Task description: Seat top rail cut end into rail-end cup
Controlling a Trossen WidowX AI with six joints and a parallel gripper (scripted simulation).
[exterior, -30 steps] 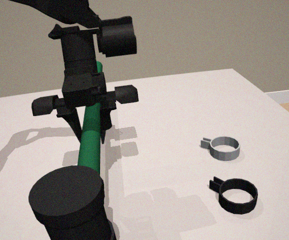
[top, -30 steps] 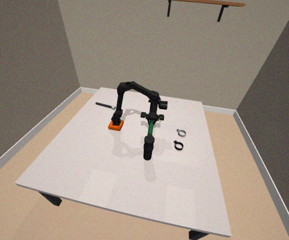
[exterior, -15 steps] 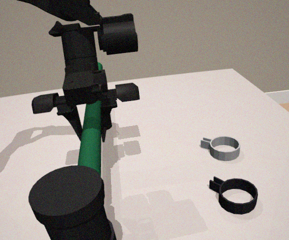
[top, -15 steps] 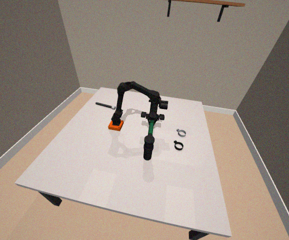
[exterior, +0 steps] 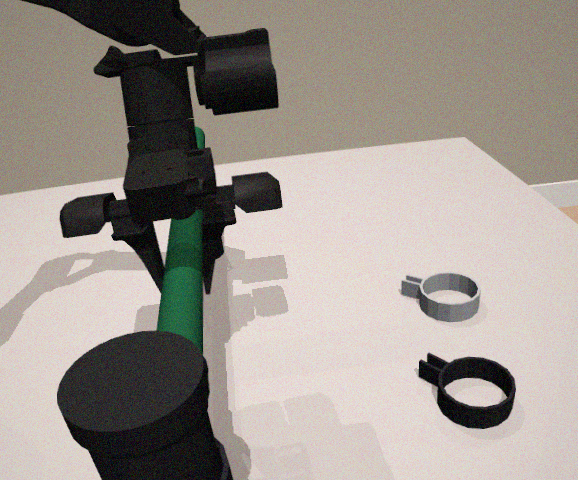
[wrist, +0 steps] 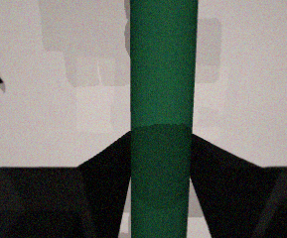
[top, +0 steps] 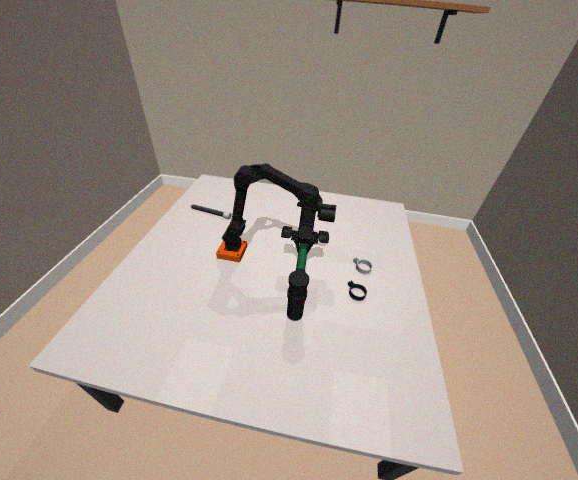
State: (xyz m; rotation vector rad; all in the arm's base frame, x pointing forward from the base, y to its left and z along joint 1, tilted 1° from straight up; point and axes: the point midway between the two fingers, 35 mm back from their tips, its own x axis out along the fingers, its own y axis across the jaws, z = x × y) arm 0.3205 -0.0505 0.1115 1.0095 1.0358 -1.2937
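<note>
The green top rail [top: 302, 256] [exterior: 180, 316] [wrist: 163, 74] runs from behind the arm down to the big black post [top: 296, 298], whose round cap [exterior: 129, 384] fills the near left of the exterior view. My gripper [top: 303, 243] [exterior: 183, 286] [wrist: 157, 136] comes down from above and is shut on the rail at its middle, one finger on each side. The rail's near end disappears behind the post cap. The end cup, the brace band and the loop cap are hidden, so I cannot tell whether the end sits in the cup.
A grey band ring [top: 363, 270] [exterior: 449, 311] and a black band ring [top: 358, 298] [exterior: 478, 416] lie flat on the white table [top: 175, 335] [exterior: 356, 206] right of the post. A dark rod [top: 209, 209] lies at the far left. The arm's orange base [top: 231, 251] stands left of the rail.
</note>
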